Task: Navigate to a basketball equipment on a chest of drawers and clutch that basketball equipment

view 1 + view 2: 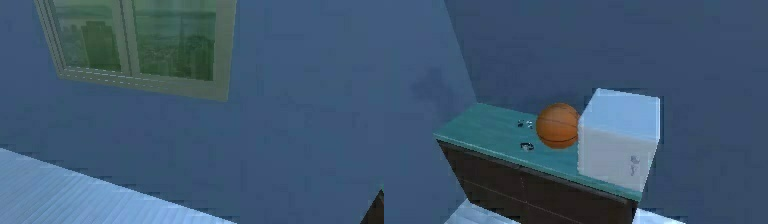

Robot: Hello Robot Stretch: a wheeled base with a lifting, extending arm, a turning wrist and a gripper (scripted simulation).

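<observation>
One basketball on the teal chest of drawers, white box just beside at 3 o'clock; blue walls, window at 11 o'clock; claw's state we cannot tell.

Orange basketball; chest of drawers teal top, dark front; box prob. white.
</observation>
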